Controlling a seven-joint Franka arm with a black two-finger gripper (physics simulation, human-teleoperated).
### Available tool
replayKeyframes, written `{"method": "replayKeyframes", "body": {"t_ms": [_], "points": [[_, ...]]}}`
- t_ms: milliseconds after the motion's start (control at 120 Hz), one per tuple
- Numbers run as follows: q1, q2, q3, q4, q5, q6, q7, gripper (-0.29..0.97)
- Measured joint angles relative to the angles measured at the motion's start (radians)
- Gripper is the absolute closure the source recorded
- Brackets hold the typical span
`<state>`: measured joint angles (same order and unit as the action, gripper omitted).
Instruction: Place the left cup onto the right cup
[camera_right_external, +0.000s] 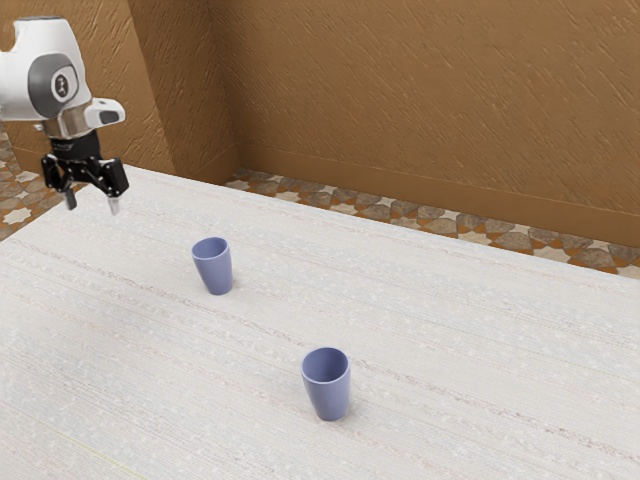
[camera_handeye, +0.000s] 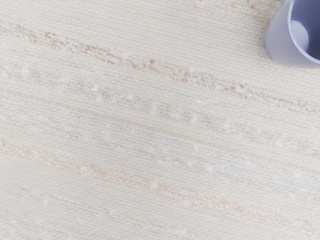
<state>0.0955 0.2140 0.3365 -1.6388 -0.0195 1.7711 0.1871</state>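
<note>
Two blue-grey cups stand upright on the pale table (camera_right_external: 450, 300). One cup (camera_right_external: 213, 265) is toward the exterior view's left and farther back; the other cup (camera_right_external: 326, 383) is nearer the front, toward the exterior view's right. My gripper (camera_right_external: 92, 203) hangs open above the table's far left edge, well to the left of the farther cup, with nothing between its fingers. In the wrist view a cup (camera_handeye: 295, 35) shows at the corner, off to one side of my hand, over bare tabletop (camera_handeye: 150, 140).
Brown textured walls (camera_right_external: 420, 90) rise behind the table, with a patterned tile floor (camera_right_external: 480, 228) between wall and table. The table's far edge runs close to my gripper.
</note>
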Motion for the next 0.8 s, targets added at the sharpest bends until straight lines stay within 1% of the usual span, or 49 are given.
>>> {"method": "replayKeyframes", "body": {"t_ms": [167, 533, 700, 800], "points": [[0.004, 0.047, -0.006, 0.047, -0.005, 0.001, 0.028, 0.00], [0.022, 0.131, -0.062, 0.134, -0.010, -0.005, 0.094, 0.00], [0.025, 0.182, -0.065, 0.187, -0.029, -0.006, 0.118, 0.00], [0.047, 0.215, -0.086, 0.222, -0.033, -0.007, 0.129, 0.00]]}}
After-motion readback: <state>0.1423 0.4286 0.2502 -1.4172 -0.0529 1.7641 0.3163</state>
